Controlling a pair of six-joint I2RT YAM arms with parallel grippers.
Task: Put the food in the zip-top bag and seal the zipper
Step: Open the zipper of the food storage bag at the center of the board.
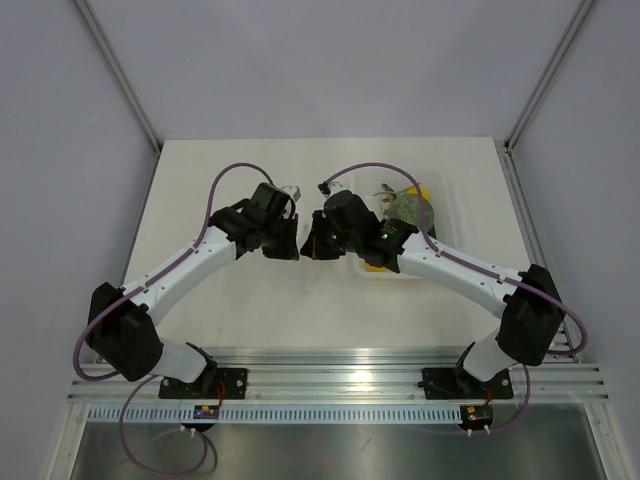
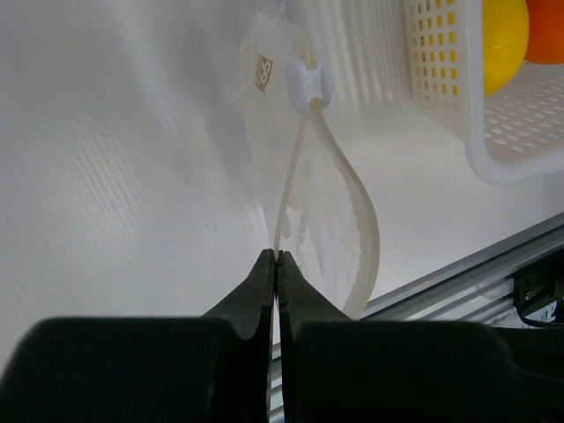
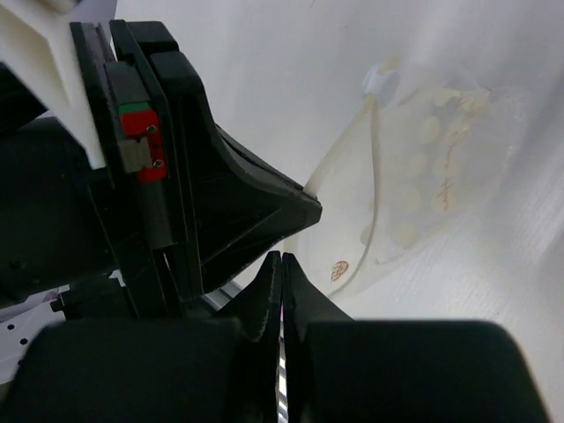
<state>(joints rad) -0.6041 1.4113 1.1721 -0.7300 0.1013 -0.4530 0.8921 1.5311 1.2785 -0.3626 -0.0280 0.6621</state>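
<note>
left wrist view: my left tool (image 2: 278, 257) pinches the bag (image 2: 330, 203) edge, right tool (image 3: 282, 256) closed empty nearby; lemon (image 2: 502, 40) not bagged yet, sitting in the basket (image 2: 441, 62).

Zip-top bag (image 2: 330, 207) at left pincer (image 2: 276, 257), right pincer (image 3: 282, 257) just beside, basket (image 2: 441, 79) further right, food (image 2: 504, 40) inside it

Left end effector (image 2: 277, 256) clamped; right end effector (image 3: 281, 258) closed

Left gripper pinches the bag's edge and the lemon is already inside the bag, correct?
No: the lemon lies in the white basket, not in the bag, as the left wrist view shows. The left gripper does pinch the bag's edge.
</note>
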